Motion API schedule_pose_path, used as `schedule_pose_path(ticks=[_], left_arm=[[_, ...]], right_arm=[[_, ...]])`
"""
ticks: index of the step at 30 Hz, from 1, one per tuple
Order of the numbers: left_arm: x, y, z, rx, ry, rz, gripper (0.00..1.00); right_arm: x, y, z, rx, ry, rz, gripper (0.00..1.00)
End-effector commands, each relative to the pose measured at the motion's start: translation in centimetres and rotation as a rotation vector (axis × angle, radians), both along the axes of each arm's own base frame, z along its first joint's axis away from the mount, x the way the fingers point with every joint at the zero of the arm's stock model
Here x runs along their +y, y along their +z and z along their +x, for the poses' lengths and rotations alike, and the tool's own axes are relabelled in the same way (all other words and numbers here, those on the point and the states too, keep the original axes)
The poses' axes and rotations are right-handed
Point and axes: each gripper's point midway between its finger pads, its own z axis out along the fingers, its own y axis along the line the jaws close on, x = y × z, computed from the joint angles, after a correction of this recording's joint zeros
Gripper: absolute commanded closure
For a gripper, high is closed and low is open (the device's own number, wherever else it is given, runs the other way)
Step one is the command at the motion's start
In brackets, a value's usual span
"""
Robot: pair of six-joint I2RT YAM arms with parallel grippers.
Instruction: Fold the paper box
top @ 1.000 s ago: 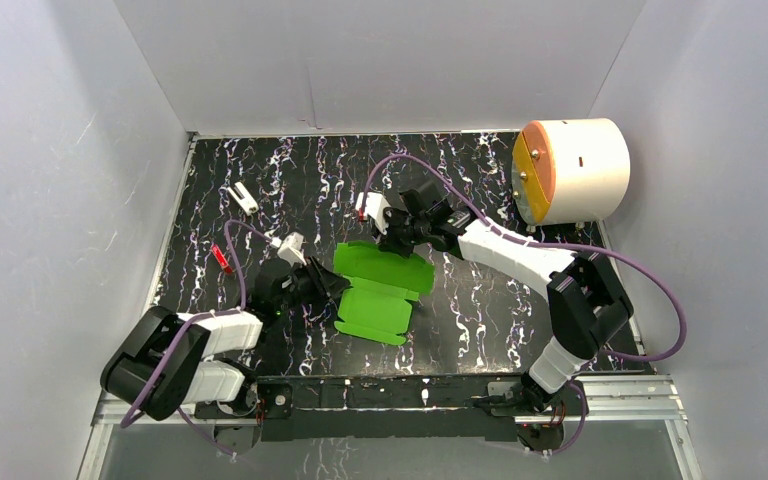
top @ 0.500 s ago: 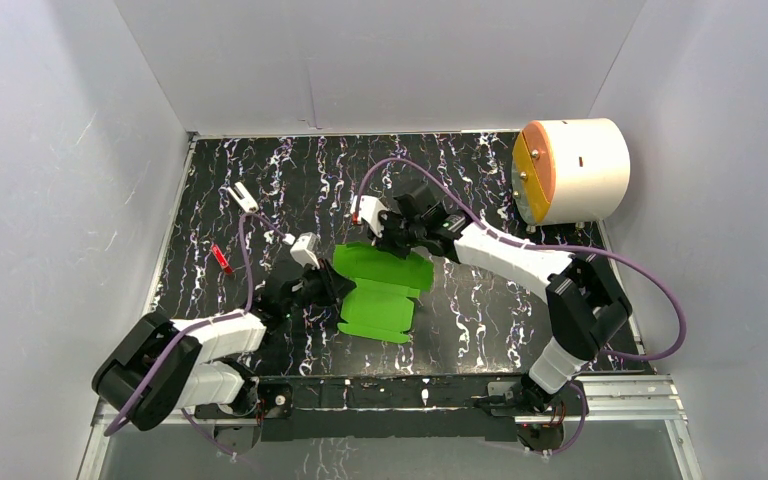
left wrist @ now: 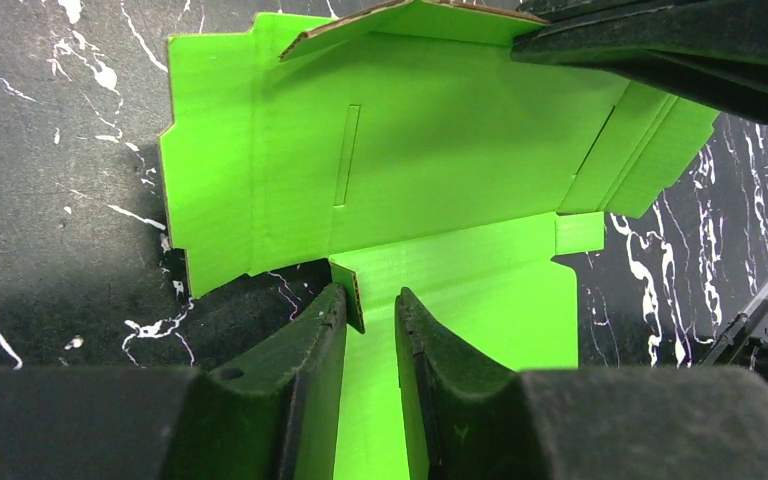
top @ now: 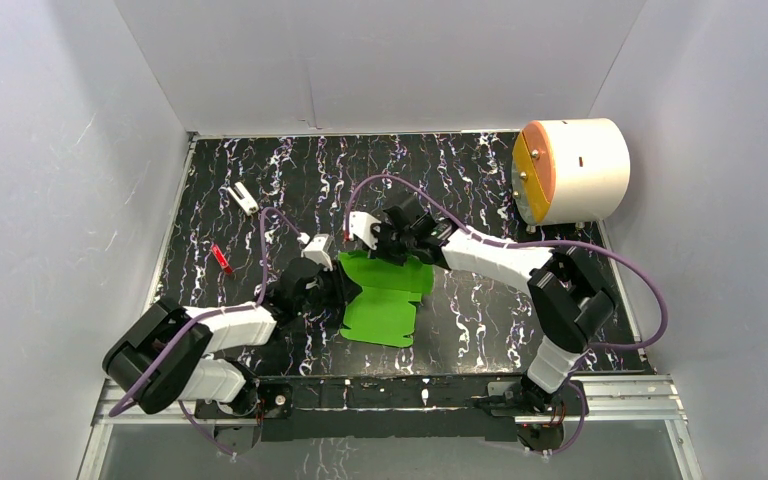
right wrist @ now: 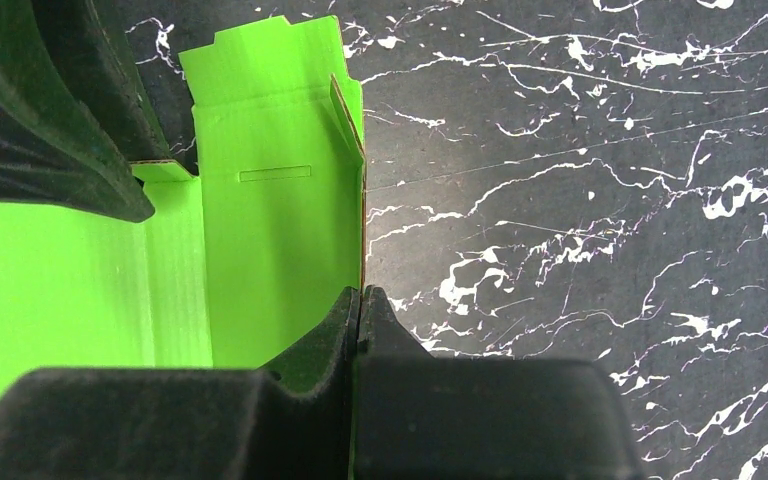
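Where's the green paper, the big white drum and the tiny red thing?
green paper (top: 382, 308): top view, flat near panel.
white drum (top: 588, 160): top view, white side.
red thing (top: 221, 258): top view, its middle.

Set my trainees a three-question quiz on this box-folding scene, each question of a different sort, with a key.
1. True or false: the right claw is shut on an edge of the paper box.
2. Where on the table does the white cylinder stand? A. far right. B. near left. C. on the box.
3. Short answer: look at the left claw. What stands between its parted jaws?
Key: 1 true; 2 A; 3 a raised tab of the paper box.
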Motion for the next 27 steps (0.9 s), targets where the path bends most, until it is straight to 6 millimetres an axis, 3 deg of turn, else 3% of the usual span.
schedule_pose_path(ticks=[1,8,13,20,27], left_arm=[[-1.5,1.9,1.2,-0.067,-0.018,-0.015,0.76],[-2.1,3.1,1.0,-0.058,-0.012,-0.082,0.73],[-2.3,3.7,1.9,-0.042,0.051,-0.156,0.80],[-4.7,3.5,3.1,-0.005,-0.010,-0.177,0.87],[-1.6,4.0,3.8,-0.007,0.073,-0.206,0.83]], right_arm=[[1.2,0.7,0.5,-0.068,0.027,0.032,1.00],[0.9,1.2,0.6,-0.117,0.045,0.030,1.00],[0.8,1.8,0.5,-0.187,0.091,0.033,1.00],[1.3,2.2,1.5,-0.281,0.115,0.039,1.00],[1.0,2.1,1.7,-0.341,0.136,0.031,1.00]])
